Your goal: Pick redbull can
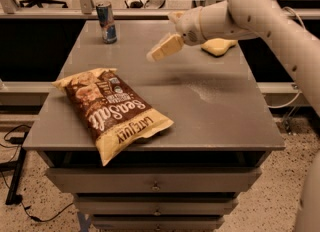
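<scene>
- Camera view: my gripper [182, 50] hangs above the middle of the far half of the table [235, 121]. Its tan fingers [166, 48] are spread apart and grasp nothing.
- The redbull can [106, 22] stands upright at the table's far left corner, well apart from the gripper and untouched.
- Step in hand, by my judgement: approach. The grasp is not yet begun.
- Next move calls for travel left toward the can, descent to mid-body height, and one finger on each side before closing. The slim can may tip if nudged.
- The chip bag [115, 111] lies flat at front left, off that path.
- Legible writing: the bag reads "Sea Salt" and, upside down, "LATE JULY". No lettering on the can is legible.
</scene>
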`<action>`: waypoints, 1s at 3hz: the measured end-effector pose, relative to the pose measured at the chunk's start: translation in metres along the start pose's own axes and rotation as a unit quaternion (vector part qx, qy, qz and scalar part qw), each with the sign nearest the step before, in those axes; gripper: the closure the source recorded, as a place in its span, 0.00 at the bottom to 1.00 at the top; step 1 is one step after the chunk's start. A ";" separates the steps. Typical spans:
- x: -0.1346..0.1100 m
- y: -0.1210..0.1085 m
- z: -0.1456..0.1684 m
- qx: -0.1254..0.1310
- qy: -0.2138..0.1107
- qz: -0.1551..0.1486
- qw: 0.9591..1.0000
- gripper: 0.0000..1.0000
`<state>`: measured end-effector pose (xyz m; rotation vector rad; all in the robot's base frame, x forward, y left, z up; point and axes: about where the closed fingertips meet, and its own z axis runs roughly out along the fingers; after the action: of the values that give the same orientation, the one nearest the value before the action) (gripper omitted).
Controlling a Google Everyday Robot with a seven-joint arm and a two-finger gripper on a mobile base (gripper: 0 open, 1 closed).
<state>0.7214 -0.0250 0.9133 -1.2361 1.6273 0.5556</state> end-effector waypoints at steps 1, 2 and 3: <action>-0.020 -0.011 0.038 -0.002 -0.036 0.001 0.999 0.00; -0.046 -0.008 0.091 -0.007 -0.063 0.030 0.998 0.00; -0.060 -0.006 0.127 0.008 -0.082 0.046 0.996 0.00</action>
<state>0.7805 0.1025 0.9154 -1.0786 1.5526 0.6830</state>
